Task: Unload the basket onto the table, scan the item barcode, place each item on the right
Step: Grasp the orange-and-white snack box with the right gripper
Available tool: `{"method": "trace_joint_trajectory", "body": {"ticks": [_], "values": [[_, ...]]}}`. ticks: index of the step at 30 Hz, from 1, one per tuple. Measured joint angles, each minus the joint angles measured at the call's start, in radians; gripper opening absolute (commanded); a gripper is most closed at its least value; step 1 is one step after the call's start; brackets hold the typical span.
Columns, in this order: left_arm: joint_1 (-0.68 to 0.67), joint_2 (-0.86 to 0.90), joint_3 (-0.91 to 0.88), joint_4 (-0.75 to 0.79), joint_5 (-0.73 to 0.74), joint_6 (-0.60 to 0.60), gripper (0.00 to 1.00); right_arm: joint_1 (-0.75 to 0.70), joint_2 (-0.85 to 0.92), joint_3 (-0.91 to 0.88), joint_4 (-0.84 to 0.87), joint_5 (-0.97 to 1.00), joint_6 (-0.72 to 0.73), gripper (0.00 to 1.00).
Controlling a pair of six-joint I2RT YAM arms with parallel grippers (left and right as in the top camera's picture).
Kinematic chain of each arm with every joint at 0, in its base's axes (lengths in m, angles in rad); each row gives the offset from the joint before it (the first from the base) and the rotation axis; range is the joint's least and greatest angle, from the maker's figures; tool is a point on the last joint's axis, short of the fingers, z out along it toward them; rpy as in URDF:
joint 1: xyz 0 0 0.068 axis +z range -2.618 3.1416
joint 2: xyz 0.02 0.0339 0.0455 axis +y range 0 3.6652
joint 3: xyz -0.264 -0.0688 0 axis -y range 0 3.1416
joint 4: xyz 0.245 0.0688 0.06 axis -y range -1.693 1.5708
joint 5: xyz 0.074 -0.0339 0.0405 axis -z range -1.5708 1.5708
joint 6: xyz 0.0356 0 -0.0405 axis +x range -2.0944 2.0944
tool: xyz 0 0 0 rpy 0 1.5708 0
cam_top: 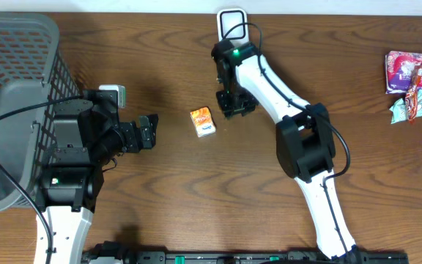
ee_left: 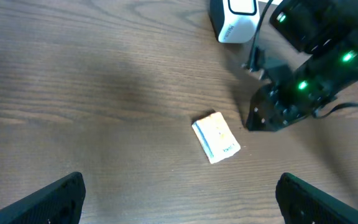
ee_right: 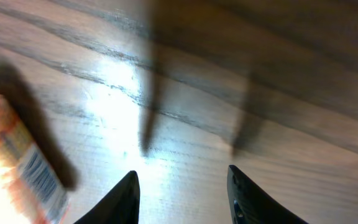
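Scanning looks not yet started: the orange box (cam_top: 203,122) lies on the table (cam_top: 160,205), held by nobody. Left gripper (ee_left: 182,199), well apart from it, stands wide; right gripper (ee_right: 182,193), just beside it, half-open, both empty.

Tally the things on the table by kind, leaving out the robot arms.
Grey basket: 1
White scanner: 1
Orange box: 1
Snack packets: 3
Total: 6
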Motion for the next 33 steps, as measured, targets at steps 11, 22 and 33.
{"method": "trace_joint_trajectory", "body": {"ticks": [11, 22, 33], "values": [[0.000, 0.000, 0.000, 0.000, 0.000, 0.000, 0.97, 0.011, -0.008, 0.151, 0.000, -0.199, -0.082, 0.25], [0.000, 0.000, 0.000, 0.000, 0.000, 0.000, 0.97, 0.116, -0.010, 0.085, 0.061, -0.193, -0.075, 0.01], [0.000, 0.000, 0.000, 0.000, 0.000, 0.000, 0.97, 0.114, -0.030, -0.048, 0.139, -0.105, -0.036, 0.01]]}}
